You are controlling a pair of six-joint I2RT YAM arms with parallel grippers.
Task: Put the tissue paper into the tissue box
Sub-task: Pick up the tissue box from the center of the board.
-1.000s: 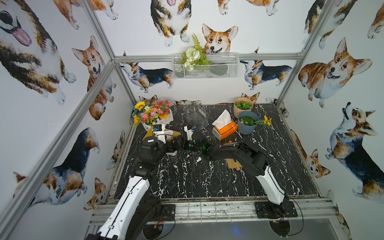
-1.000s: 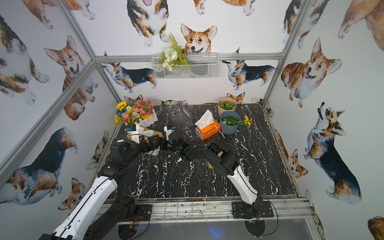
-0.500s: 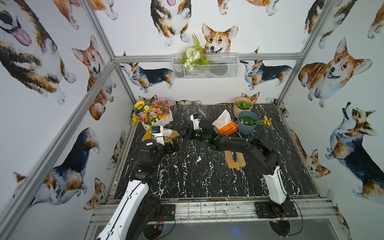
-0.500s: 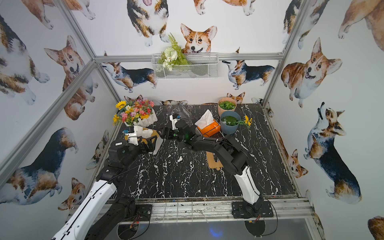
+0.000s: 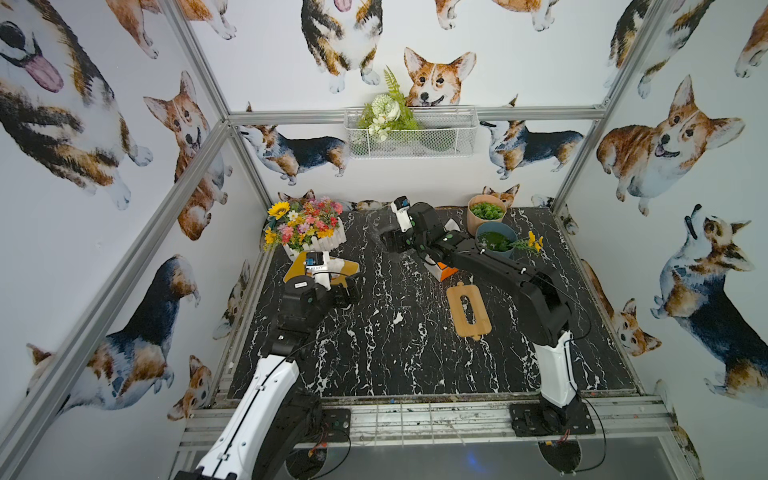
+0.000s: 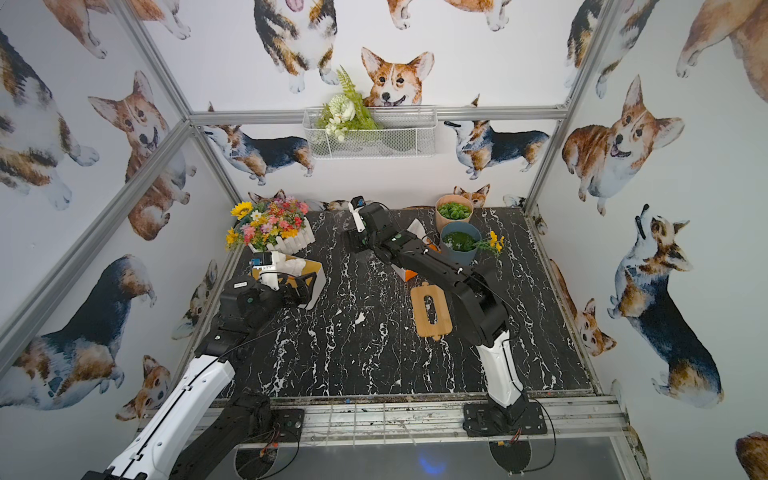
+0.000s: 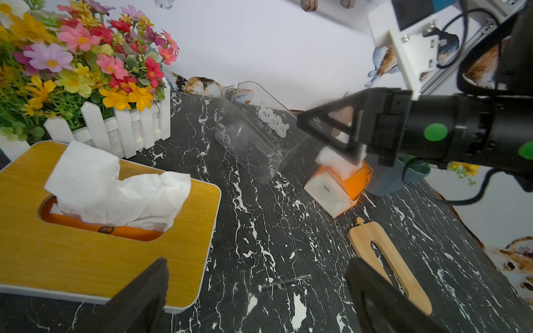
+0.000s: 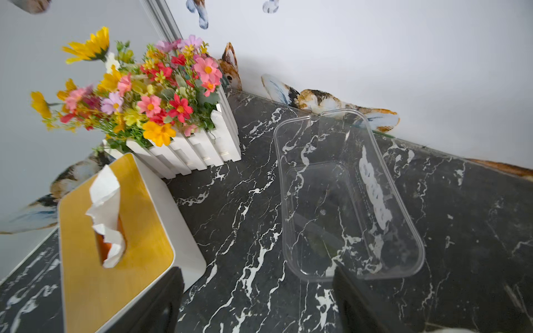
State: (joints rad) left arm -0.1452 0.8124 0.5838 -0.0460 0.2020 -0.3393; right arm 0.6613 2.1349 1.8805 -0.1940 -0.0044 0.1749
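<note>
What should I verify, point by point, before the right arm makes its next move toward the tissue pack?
1. Clear tissue box empty and uncovered: ok.
2. Bamboo lid lying apart on the table: ok.
3. Right claw open, holding nothing: ok.
4. Orange tissue pack gripped: not ok; it lies on the table beneath the right arm.
5. Left claw open and away from the pack: ok.
6. Pack fits the box: cannot tell.
</note>
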